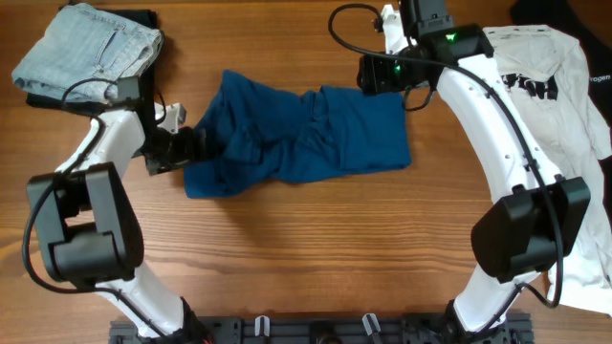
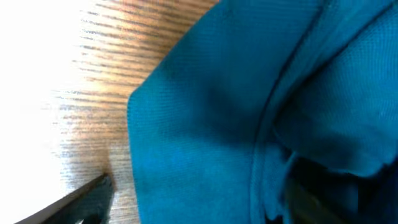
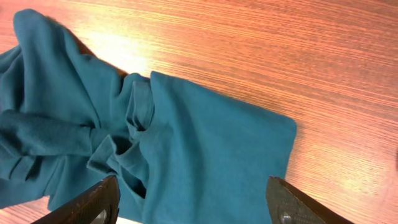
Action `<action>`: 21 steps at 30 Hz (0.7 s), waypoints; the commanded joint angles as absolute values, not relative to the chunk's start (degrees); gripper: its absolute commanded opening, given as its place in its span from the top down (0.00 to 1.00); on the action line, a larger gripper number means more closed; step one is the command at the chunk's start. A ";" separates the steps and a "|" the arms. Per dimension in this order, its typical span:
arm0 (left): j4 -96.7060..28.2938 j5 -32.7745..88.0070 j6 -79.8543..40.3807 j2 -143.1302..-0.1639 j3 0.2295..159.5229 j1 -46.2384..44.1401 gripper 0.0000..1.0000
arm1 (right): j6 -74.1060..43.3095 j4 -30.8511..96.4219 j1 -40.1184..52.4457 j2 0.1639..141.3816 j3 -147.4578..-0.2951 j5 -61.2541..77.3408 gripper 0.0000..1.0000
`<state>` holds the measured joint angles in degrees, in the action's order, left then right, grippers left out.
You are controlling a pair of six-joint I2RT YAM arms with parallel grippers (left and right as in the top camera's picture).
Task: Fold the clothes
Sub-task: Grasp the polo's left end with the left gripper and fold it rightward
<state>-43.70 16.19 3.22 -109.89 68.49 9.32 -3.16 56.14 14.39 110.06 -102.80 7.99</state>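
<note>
1. One crumpled dark-blue shirt lies mid-way across the brown wooden table. One white T-shirt with black lettering is at the right edge. One folded pair of light-blue jeans sits far left on one black cloth.
2. The blue shirt's collar and buttons can't be made out. The white T-shirt is cut off by the frame.
3. Left gripper is low at the blue shirt's left end, fingers apart with fabric between them and one finger half hidden.
4. Right gripper hangs over the shirt's far right corner, fingers spread wide, holding nothing.
</note>
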 commanded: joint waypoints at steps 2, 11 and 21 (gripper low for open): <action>-38.46 25.45 4.32 -111.77 62.52 8.19 0.27 | -2.57 55.51 14.17 110.56 -103.11 7.18 0.24; -30.11 26.41 3.62 -113.45 59.88 0.86 0.57 | -2.57 55.29 14.17 110.56 -103.04 7.20 0.24; -36.88 19.42 -4.99 -97.65 62.61 9.72 0.96 | -3.05 56.80 14.17 111.20 -99.68 12.45 0.57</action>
<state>-33.41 24.64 -3.81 -106.32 61.69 6.72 -3.18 56.73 14.35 110.06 -101.38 8.82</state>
